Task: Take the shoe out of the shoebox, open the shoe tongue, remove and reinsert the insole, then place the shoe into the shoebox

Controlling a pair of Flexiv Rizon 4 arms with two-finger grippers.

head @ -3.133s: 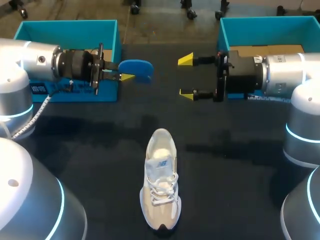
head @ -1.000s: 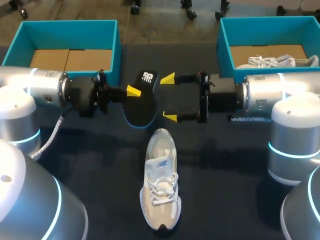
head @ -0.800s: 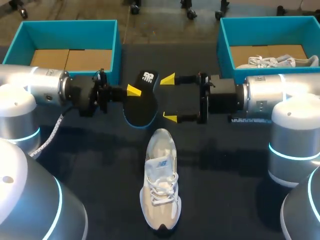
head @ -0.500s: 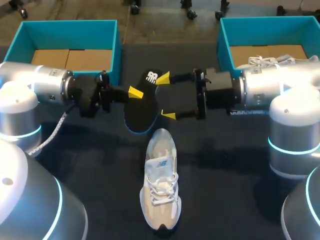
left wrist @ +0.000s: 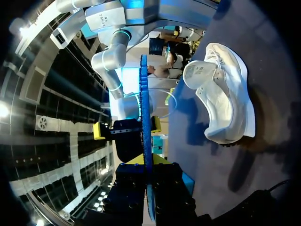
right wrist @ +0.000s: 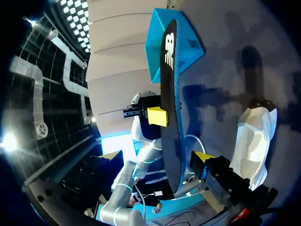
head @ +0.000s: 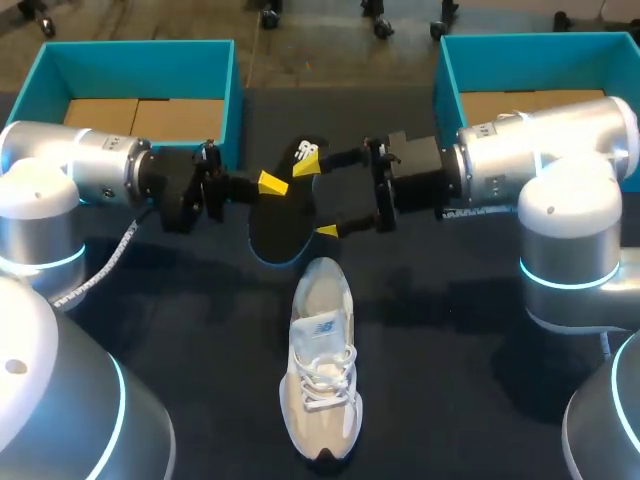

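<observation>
The left gripper [head: 272, 184] pinches the dark insole [head: 283, 215], holding it in the air just behind the white shoe [head: 322, 355] lying on the table. Within the last few seconds both arms have come to the middle. The right gripper [head: 316, 198] now straddles the insole, fingers spread, not clamping it. This is probably a handover before reinsertion.

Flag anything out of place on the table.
The insole is out of the shoe, held above the table by the left gripper; the open right gripper straddles it. Nothing looks damaged.
</observation>
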